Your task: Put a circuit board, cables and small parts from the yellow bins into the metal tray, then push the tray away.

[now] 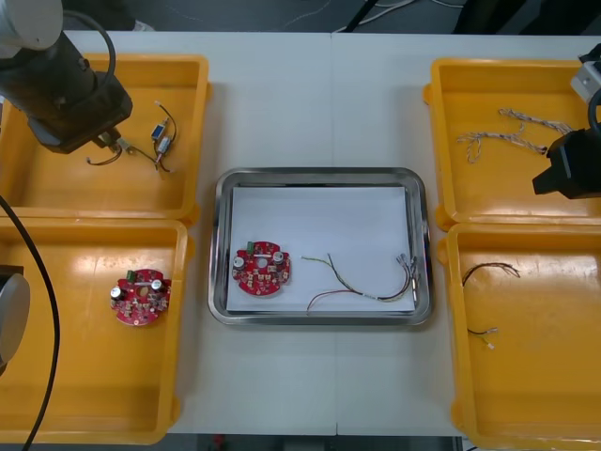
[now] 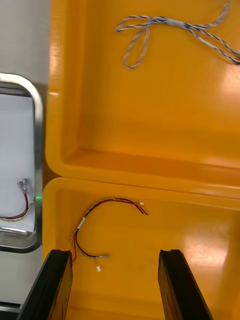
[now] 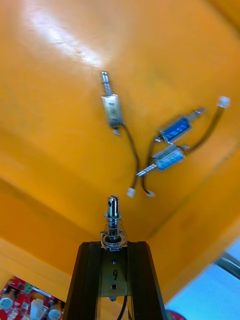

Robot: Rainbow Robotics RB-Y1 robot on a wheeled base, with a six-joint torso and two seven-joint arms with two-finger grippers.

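Front view is showing the left gripper (image 1: pixel 106 141) hanging over the far left yellow bin (image 1: pixel 38 188), just beside the loose small metal parts (image 1: pixel 163 141) lying on its floor. Left wrist view is showing its fingers (image 3: pixel 90 280) drawn to a narrow gap and clamping one small metal part (image 3: pixel 113 220), a pin with a spring standing up between the tips, apart from the three loose ones. The right gripper (image 2: pixel 115 255) is hovering over the right yellow bins (image 2: pixel 200 240), its fingers (image 2: pixel 52 285) standing wide apart and gripping nothing. A red and yellow cable (image 2: pixel 97 220) is lying on the near right bin's floor just ahead of one finger. A twisted blue and white cable (image 2: pixel 165 24) is resting in the far right yellow bin (image 2: pixel 150 125). The metal tray (image 1: pixel 319 175), white inside, is sitting between the bins, carrying a circuit board (image 1: pixel 261 269) in its near left corner and a thin cable (image 1: pixel 362 282) beside it. A second circuit board (image 1: pixel 141 297) is lying in the near left yellow bin (image 1: pixel 84 376).
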